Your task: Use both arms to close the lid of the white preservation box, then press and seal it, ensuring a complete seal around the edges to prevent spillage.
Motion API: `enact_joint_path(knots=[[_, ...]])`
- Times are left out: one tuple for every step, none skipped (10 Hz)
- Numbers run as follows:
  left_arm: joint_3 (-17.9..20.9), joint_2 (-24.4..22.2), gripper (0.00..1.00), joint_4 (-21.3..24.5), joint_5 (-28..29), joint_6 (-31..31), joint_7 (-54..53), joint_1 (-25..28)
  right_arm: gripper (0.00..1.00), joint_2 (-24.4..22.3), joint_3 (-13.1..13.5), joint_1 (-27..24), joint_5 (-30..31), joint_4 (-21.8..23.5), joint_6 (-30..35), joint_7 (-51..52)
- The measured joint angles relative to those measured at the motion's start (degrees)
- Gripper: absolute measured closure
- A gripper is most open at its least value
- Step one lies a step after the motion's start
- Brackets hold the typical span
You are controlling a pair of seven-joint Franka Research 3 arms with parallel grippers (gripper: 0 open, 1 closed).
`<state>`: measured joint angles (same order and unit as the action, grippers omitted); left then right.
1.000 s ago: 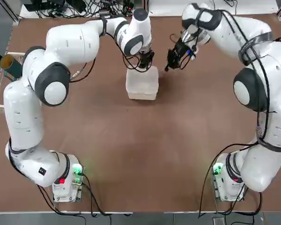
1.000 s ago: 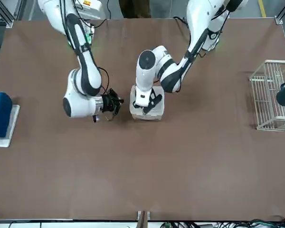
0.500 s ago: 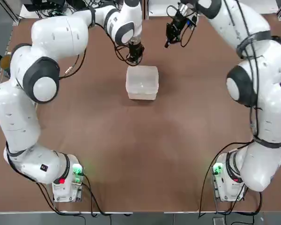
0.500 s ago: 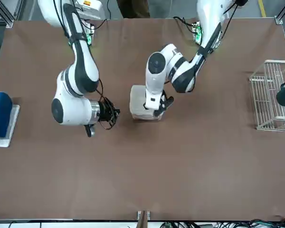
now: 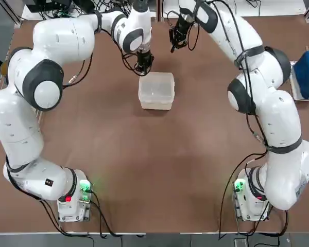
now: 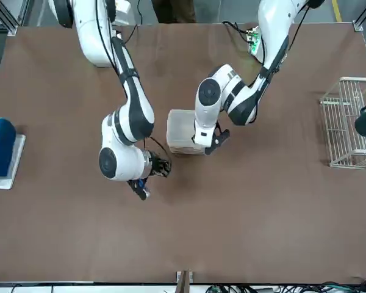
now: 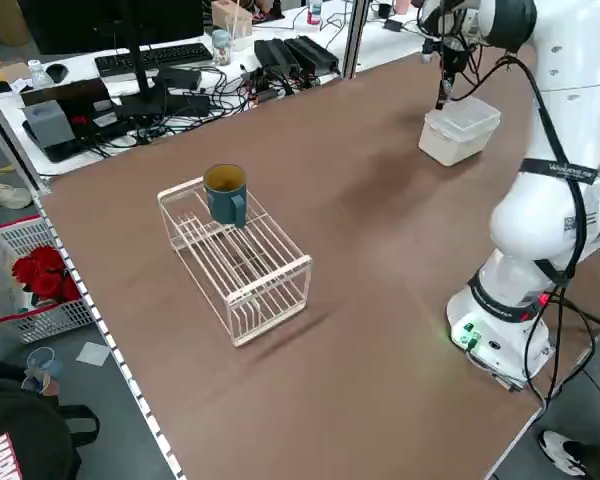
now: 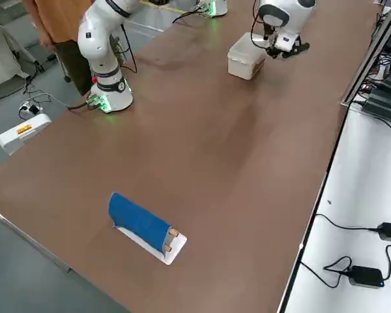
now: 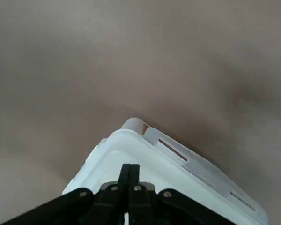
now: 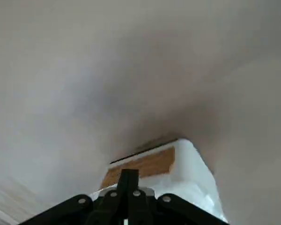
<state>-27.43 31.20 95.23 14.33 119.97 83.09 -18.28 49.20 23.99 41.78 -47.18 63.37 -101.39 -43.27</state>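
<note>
Fingers of both hands are pressed together and hold nothing. The left hand (image 5: 143,63) hangs just beyond the far edge of the white preservation box (image 5: 156,90), close above its rim. The right hand (image 5: 173,42) is farther away, apart from the box. The box stands on the counter (image 5: 159,164) with its lid (image 5: 157,86) down.

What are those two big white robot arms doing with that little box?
They are working on closing a white box so nothing spills out. Its lid is already down on top of it. The left gripper is pinched shut right at the box's far edge, by a corner, where it could press the rim down. I cannot tell if it is touching. The right gripper is shut too, but it hangs farther off, past the box, and holds nothing.
</note>
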Motion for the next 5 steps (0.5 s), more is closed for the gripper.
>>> enact_joint_path(knots=[[-0.08, -0.14, 0.99, 0.29, 0.41, 0.23, -0.01, 0.0, 0.99, 1.05, -2.33, -0.42, 0.0, -0.68, -1.72, 1.46], [-0.18, -0.4, 0.99, 0.74, 0.85, 0.47, -0.01, 0.0, 0.99, 2.06, -4.45, -0.48, 0.0, -1.14, -2.91, 1.94], [-0.24, -0.67, 0.99, 1.19, 1.01, 0.5, -0.01, -0.01, 0.99, 3.05, -6.5, -0.47, 0.0, -1.47, -3.56, 2.11], [-0.26, -0.88, 0.99, 1.73, 1.05, 0.7, -0.01, 0.01, 0.99, 3.85, -8.29, -0.38, 0.0, -1.73, -3.79, 2.12], [-0.25, -1.04, 0.99, 2.04, 1.06, 1.11, -0.01, 0.05, 0.99, 4.4, -9.16, -0.25, 0.0, -1.92, -3.85, 2.12]])
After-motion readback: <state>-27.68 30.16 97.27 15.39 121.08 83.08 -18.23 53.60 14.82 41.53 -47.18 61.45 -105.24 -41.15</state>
